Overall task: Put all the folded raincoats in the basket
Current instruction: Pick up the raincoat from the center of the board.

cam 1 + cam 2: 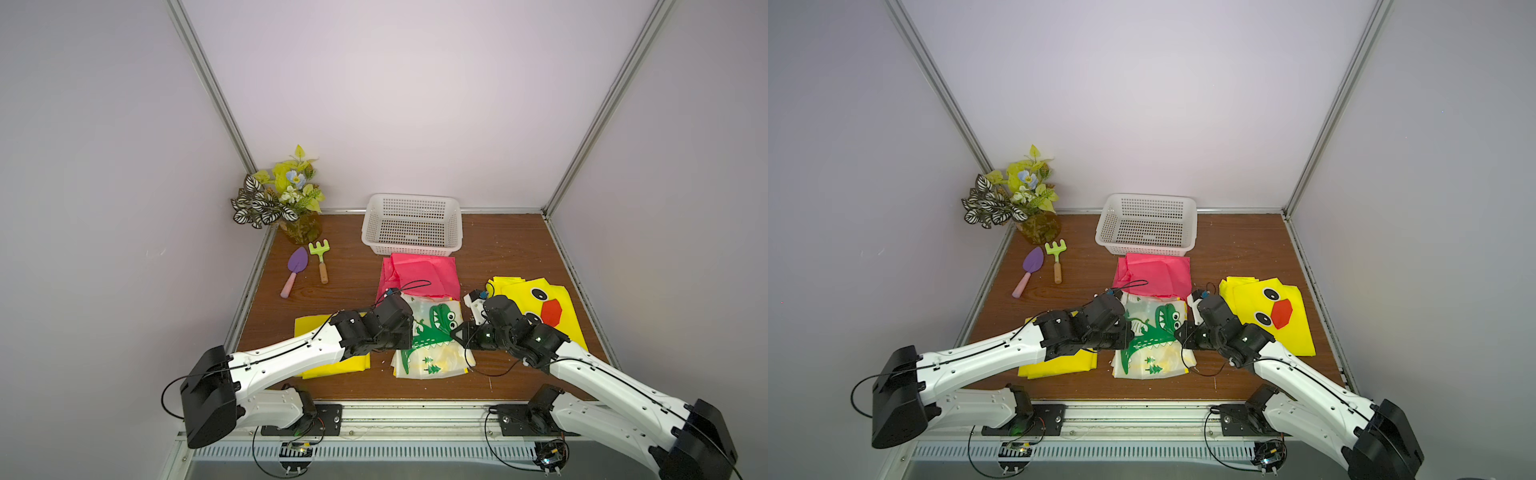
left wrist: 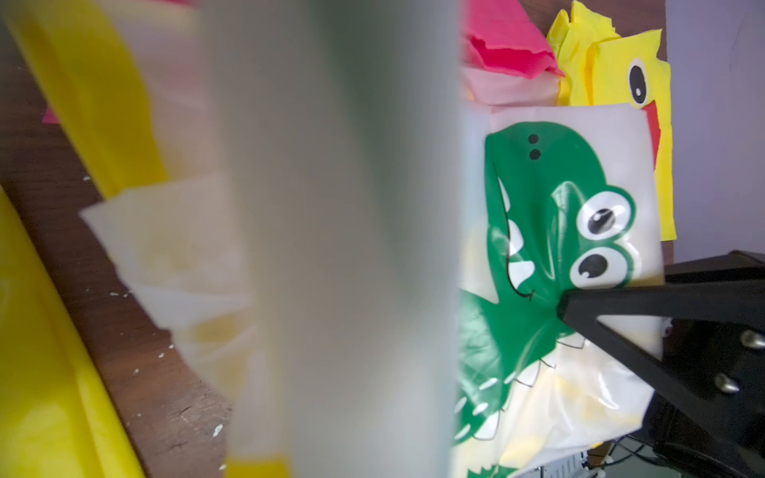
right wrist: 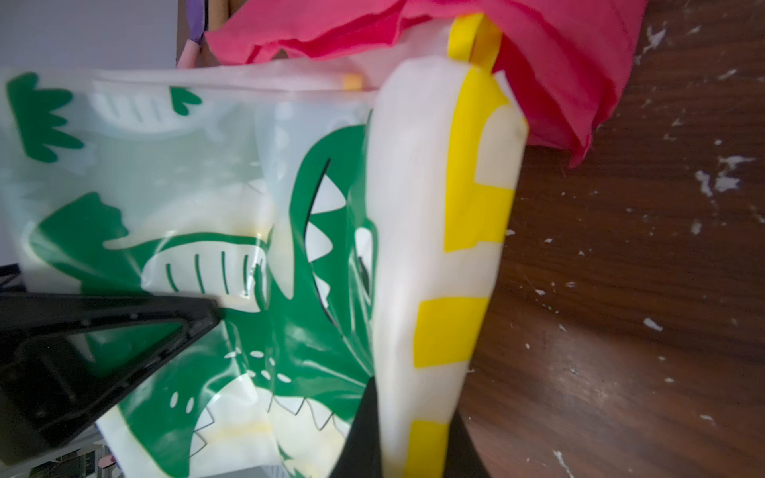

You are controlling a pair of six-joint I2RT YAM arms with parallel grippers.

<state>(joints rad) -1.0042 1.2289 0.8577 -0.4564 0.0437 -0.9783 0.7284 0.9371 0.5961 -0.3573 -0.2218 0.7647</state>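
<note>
While left jaws pinch dinosaur raincoat tight | right jaws pinch opposite edge

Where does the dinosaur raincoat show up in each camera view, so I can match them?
Top view: dinosaur raincoat, low centre, just before the pink raincoat.
Top view: same spot.
Left wrist: close up, the dinosaur's eyes showing.
Right wrist: close up, its teeth and belly showing.
Shared landmark: the pink raincoat, bordering it in all four views.
</note>
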